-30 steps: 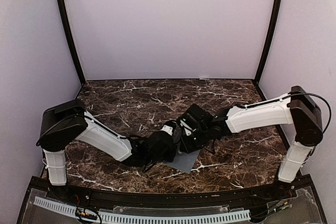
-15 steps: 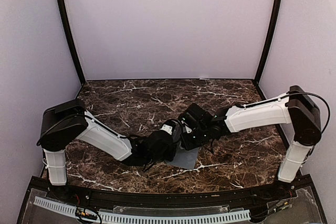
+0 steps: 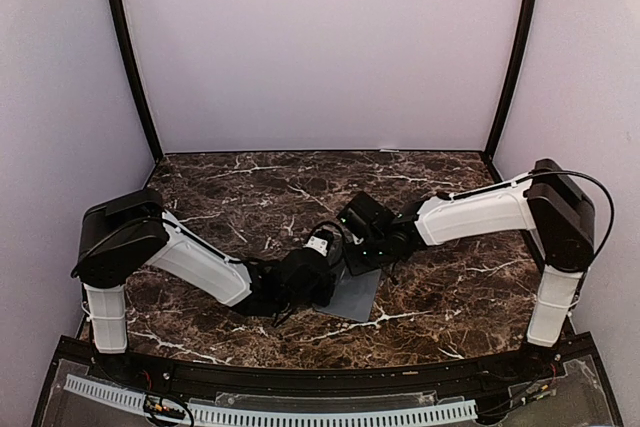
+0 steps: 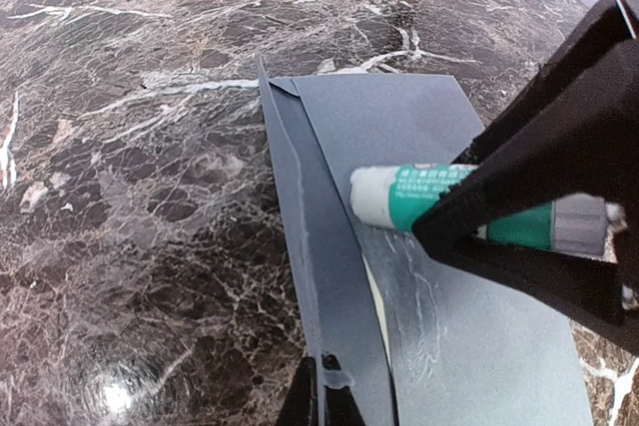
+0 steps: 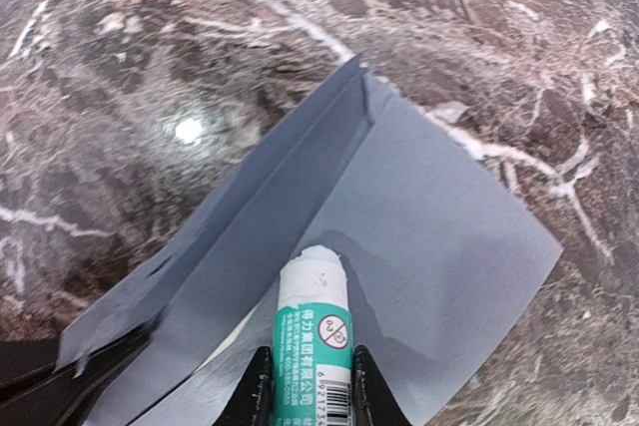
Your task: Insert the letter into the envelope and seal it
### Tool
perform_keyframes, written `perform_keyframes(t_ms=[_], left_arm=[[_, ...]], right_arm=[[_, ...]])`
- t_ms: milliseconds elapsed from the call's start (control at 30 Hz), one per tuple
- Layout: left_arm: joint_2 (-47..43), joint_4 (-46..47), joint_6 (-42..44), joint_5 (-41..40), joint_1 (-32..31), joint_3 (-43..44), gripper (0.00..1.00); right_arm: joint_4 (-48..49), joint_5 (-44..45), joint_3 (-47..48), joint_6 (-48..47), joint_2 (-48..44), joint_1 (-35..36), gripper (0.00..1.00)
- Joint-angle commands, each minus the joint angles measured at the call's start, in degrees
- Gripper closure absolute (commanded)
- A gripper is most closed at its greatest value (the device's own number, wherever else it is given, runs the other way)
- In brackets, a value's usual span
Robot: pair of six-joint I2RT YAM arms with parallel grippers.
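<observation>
Left wrist view: the grey envelope (image 4: pixel 399 127) lies flat on the marble table (image 4: pixel 120 147), long axis running away from the camera, its flap lifted along the left side and pinched tight by the left gripper (image 4: pixel 321 398). The right gripper (image 5: pixel 312 382) clamps a glue stick (image 5: pixel 318 316), tip just over the body beside the flap crease (a wet streak shows there). The letter (image 4: pixel 375 304) seems tucked inside, only a pale sliver showing; I'd say the stick wants to run along that crease
</observation>
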Motion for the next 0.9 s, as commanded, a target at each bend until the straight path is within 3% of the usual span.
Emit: perform_keyframes(t_ms=[0,133,333,667,867], left_arm=[[0.4,-1.0,1.7,1.9,-0.9,-0.1,1.0],[0.4,-1.3,1.3,1.7,-0.9,0.2,1.0],[0.4,-1.5,1.1,1.3,-0.9,0.3,1.0],[0.6,-1.5,1.1,0.8,-1.0,0.4,1.0],[1.0,-1.9,1.3,-0.1,-1.4,1.1,1.0]], right_arm=[[-5.0,6.1,0.8,-0.3,3.8,-1.9,1.0],[-5.5,6.1,1.5,-0.5,3.7,-1.9,1.0],[-2.7,-1.5,0.8,-2.3,-2.2,-1.9,1.0],[-12.2,-18.2,5.8,-1.7,-4.7,-1.9,1.0],[-15.2,-19.7,6.7,-1.1,-2.4,-1.9,1.0]])
